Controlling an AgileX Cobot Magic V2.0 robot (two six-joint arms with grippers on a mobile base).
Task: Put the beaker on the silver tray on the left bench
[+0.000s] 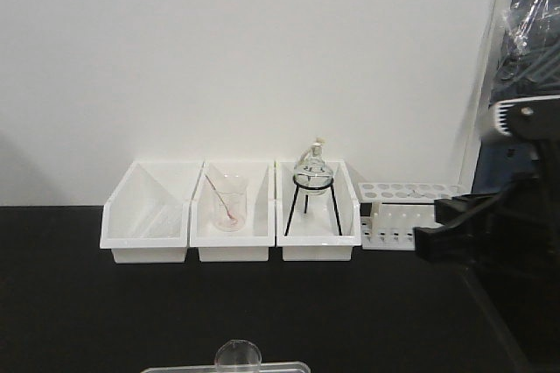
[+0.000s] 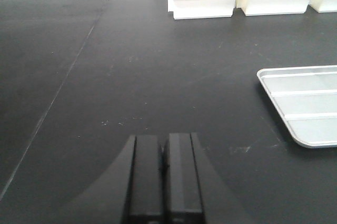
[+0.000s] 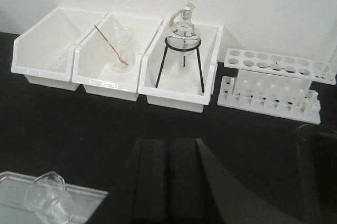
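Note:
The clear beaker [image 1: 238, 354] stands in the silver tray [image 1: 284, 364] at the bottom edge of the front view, on the black bench [image 1: 79, 303]. In the right wrist view the beaker [image 3: 47, 199] sits in the tray [image 3: 13, 190] at lower left, left of my right gripper [image 3: 169, 142], which is shut, empty and apart from it. My left gripper [image 2: 164, 139] is shut and empty over bare bench, left of the tray [image 2: 305, 103]. The beaker is out of the left wrist view.
Three white bins [image 1: 230, 215] line the white wall. The middle one holds a beaker with pinkish residue and a rod [image 1: 229, 207]; the right one holds a flask on a black tripod [image 1: 313, 182]. A white test-tube rack [image 1: 407, 211] stands further right, beside my right arm [image 1: 477, 224].

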